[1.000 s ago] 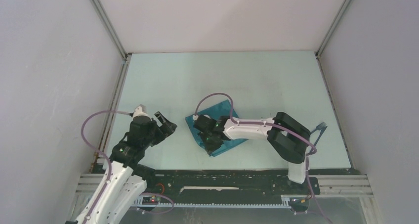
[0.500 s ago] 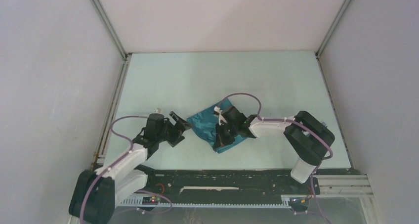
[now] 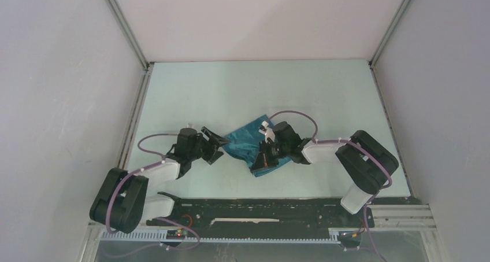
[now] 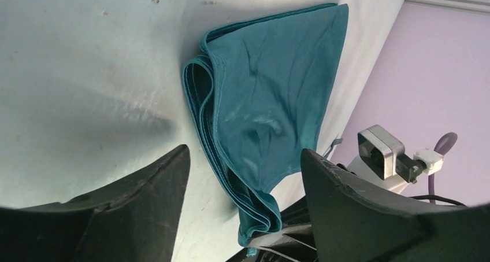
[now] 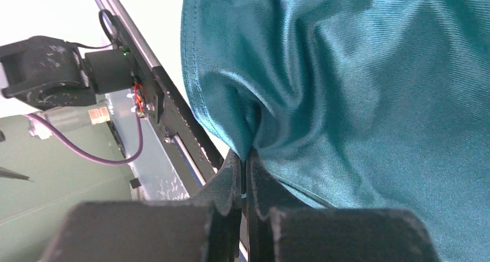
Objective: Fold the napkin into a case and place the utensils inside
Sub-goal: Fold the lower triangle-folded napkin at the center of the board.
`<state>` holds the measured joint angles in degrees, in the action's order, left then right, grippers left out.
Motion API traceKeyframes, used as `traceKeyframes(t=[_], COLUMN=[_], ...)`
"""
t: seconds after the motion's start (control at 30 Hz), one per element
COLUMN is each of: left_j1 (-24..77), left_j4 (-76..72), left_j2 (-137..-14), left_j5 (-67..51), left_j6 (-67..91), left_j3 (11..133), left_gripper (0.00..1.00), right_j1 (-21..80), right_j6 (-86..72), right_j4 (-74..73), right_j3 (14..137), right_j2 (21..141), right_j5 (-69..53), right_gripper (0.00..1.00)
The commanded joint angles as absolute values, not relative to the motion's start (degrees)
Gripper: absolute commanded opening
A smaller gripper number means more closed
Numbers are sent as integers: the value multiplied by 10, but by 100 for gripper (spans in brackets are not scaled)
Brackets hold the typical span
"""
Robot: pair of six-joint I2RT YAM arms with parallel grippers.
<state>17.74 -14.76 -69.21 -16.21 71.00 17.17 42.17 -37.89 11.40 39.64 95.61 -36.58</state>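
Top external: folded teal napkin (image 3: 245, 136) is lying in the middle of the bench (image 3: 231, 88), layered and rumpled, not yet a narrow case. Right gripper (image 3: 264, 158) is pinching its near edge, probably raising the fold so the layers can be turned. In the right wrist view its jaws are clamping a tuck of satin, with cloth bunching above them. Left gripper (image 3: 215, 143) is hovering just beside the napkin's left edge, jaws spread wide and holding nothing, likely lining up on the stacked hems. Utensils are not showing clearly.
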Motion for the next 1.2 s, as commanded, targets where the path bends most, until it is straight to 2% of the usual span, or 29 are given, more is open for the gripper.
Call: traceKeyframes(t=[0.0,0.2,0.43,0.7,1.0,1.17], left_j1=[191,213,219,248,284,305], left_j4=[-193,-194,-204,-92,-39,-20], left_j2=[-725,-743,-768,-741,-826,-878], left_j5=[-162,-147,-138,-76,-66,-68], left_j6=[730,749,748,690,657,649], left_j3=[199,209,218,283,383,438], left_gripper=[75,74,44,24,7,6], right_j1=[408,398,396,381,352,343], right_j6=[-404,-411,-408,-417,-408,-398], right_j4=[171,181,180,166,98,83], right_j3=[383,370,363,354,352,352], right_j2=[935,927,924,916,936,930], right_j5=[-393,-397,-398,-403,-402,-397], right_gripper=[0,0,0,0,0,0])
